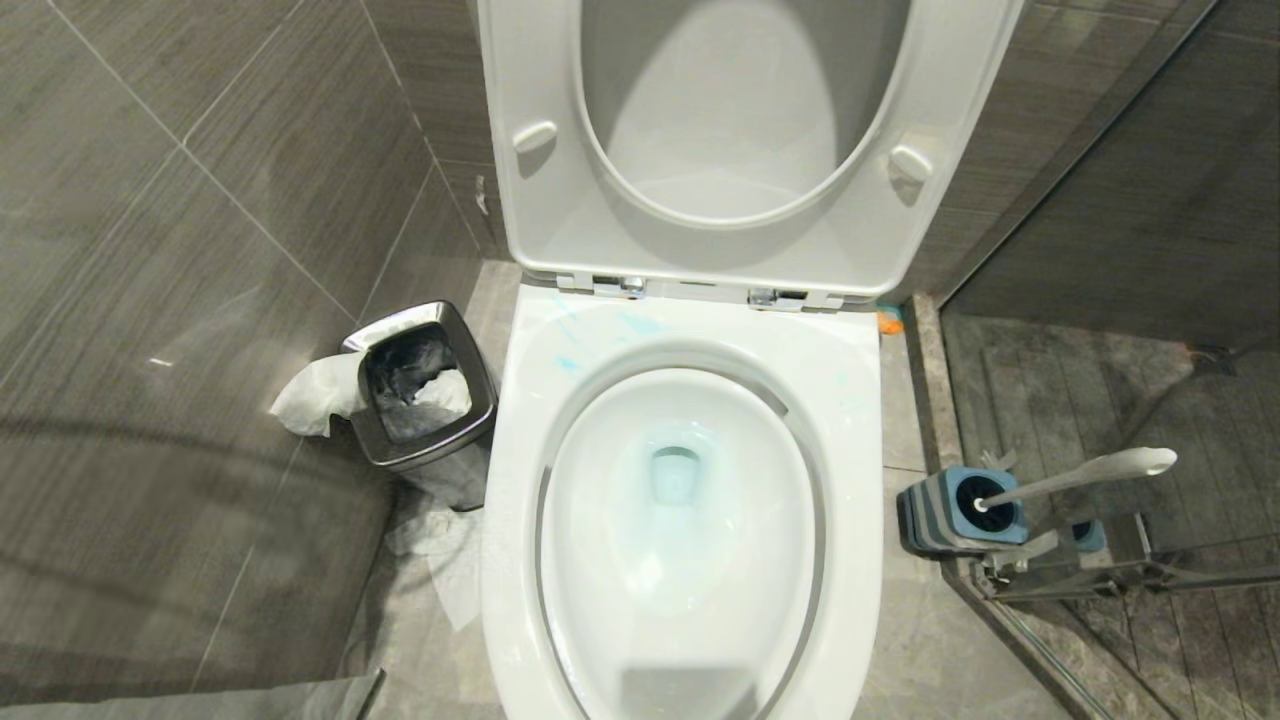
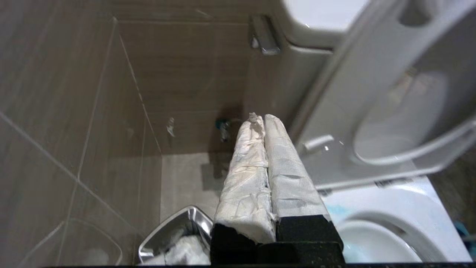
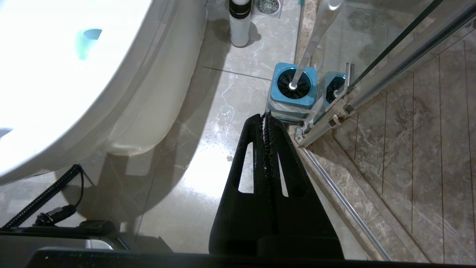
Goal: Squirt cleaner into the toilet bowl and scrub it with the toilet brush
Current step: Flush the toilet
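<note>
Toilet brush (image 1: 1085,472) stands in its holder (image 1: 962,512) beside the blue-tinted toilet bowl (image 1: 690,500); both grippers, left gripper (image 2: 263,121) and right gripper (image 3: 267,118), are closed and empty, so the right should open before grasping the handle.

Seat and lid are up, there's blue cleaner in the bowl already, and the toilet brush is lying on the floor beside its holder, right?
Not quite. The toilet brush is standing in its blue-and-grey holder, its white handle leaning out, not lying on the floor; the head view shows this. The rest holds: the seat is up and cleaner tints the toilet bowl.
</note>
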Robot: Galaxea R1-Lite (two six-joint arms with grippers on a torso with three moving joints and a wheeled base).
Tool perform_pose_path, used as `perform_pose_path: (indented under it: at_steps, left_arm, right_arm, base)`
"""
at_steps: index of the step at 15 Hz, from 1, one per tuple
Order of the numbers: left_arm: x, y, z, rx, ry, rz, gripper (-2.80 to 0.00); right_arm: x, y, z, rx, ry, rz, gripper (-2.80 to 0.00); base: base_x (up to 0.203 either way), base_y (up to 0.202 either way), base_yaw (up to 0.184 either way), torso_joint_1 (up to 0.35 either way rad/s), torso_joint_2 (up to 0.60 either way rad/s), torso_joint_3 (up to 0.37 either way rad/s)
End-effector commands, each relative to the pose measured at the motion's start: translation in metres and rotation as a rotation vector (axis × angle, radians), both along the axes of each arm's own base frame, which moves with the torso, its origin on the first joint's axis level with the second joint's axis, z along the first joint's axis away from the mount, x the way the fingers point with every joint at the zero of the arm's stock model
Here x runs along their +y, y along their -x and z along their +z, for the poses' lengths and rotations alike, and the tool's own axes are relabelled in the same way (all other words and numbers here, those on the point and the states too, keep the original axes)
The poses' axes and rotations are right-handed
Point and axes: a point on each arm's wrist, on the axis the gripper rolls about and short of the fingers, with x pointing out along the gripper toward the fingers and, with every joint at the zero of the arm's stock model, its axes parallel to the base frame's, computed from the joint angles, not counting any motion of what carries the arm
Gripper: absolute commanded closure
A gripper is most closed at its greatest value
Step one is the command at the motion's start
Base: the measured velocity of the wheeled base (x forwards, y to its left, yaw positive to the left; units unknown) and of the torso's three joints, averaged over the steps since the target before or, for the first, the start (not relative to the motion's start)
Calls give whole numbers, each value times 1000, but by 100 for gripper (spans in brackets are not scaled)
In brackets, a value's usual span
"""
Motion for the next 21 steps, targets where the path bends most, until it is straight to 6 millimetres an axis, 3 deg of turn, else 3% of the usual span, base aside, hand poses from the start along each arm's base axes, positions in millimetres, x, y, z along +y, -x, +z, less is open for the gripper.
perform_pose_path:
  at_steps: [1,5,8,14,21]
  left_arm:
    - [-3,-58,11,-1,5,25,0]
    - [-6,-97,27,-44,9,65,0]
    - [-13,-111,15,81,23,164,0]
    - [-16,-125,8,81,23,154,0]
    - [-19,-127,19,-65,56,154,0]
  right_arm:
    - [0,0,0,2,0,0,0]
    - [0,0,0,2,0,0,0]
    - [0,0,0,2,0,0,0]
    - [0,0,0,2,0,0,0]
    - [0,0,0,2,0,0,0]
  base:
    - [0,0,0,0,0,0]
    - [0,0,0,0,0,0]
    - [0,0,0,0,0,0]
    - [0,0,0,0,0,0]
    - [0,0,0,0,0,0]
